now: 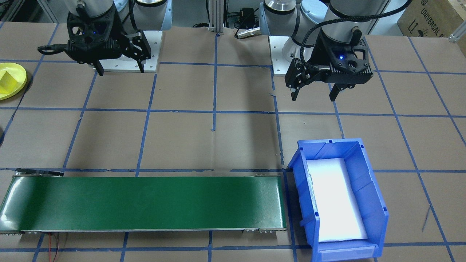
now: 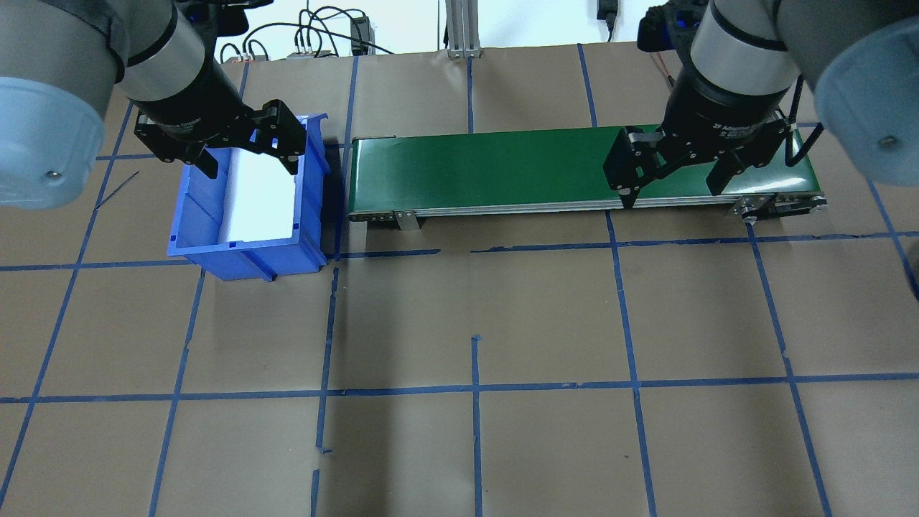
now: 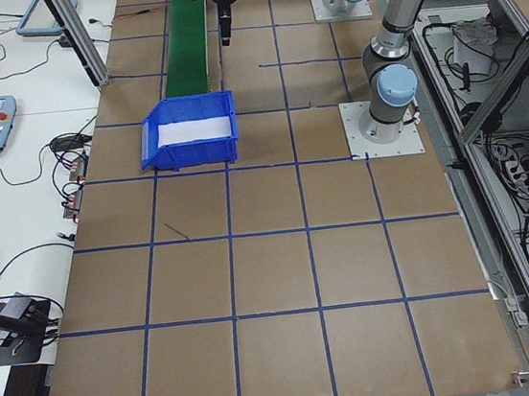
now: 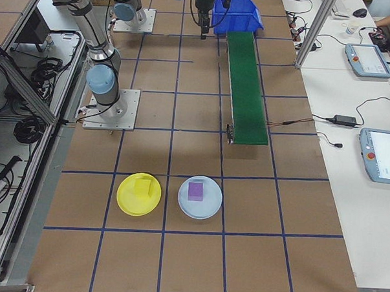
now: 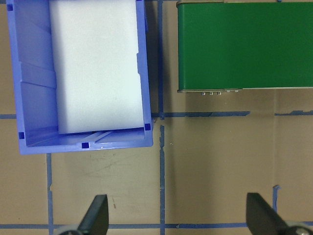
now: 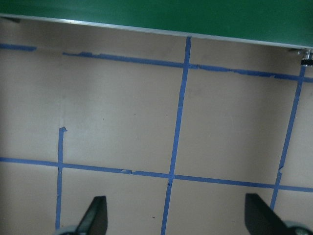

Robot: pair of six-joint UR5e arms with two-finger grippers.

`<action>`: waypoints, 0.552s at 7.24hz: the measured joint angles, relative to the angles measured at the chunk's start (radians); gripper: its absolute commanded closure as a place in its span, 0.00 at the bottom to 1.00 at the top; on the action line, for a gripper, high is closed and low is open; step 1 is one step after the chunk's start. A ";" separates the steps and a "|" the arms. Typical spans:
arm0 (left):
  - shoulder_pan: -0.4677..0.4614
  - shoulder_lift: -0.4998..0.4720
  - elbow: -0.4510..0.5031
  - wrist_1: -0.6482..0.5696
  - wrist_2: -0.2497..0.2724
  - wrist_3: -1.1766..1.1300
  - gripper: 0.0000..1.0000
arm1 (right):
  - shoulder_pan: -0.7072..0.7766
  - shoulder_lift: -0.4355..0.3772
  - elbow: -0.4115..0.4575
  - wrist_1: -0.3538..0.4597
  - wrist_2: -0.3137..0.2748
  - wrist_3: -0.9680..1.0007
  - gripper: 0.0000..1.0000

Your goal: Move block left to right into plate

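Note:
The yellow plate (image 1: pixel 21 74) lies at the table's end on my right side, and a yellow block (image 1: pixel 6 83) rests in it. In the right side view the same plate (image 4: pixel 129 202) holds that block (image 4: pixel 145 186). Beside it, a purple block (image 4: pixel 195 190) sits on a pale plate (image 4: pixel 208 208). My right gripper (image 1: pixel 121 71) hangs open and empty above the table in front of its base. My left gripper (image 1: pixel 314 97) is open and empty too, on the robot's side of the blue bin. Neither gripper touches anything.
A blue bin (image 1: pixel 367 185) lined with white foam stands on my left side. A long green conveyor belt (image 1: pixel 145 202) with nothing on it runs from the bin toward my right. Blue tape lines grid the brown table.

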 measured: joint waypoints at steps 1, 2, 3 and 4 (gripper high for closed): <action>0.000 0.000 0.000 0.000 -0.001 0.001 0.00 | -0.017 0.032 -0.020 -0.028 0.006 0.003 0.00; 0.000 0.000 0.000 0.000 -0.001 0.001 0.00 | -0.025 0.048 -0.037 -0.022 0.005 0.007 0.00; 0.000 0.000 0.001 0.001 -0.002 0.001 0.00 | -0.029 0.048 -0.044 0.014 0.002 0.009 0.00; 0.000 0.000 0.001 0.001 -0.003 0.001 0.00 | -0.031 0.044 -0.049 0.039 -0.001 0.009 0.00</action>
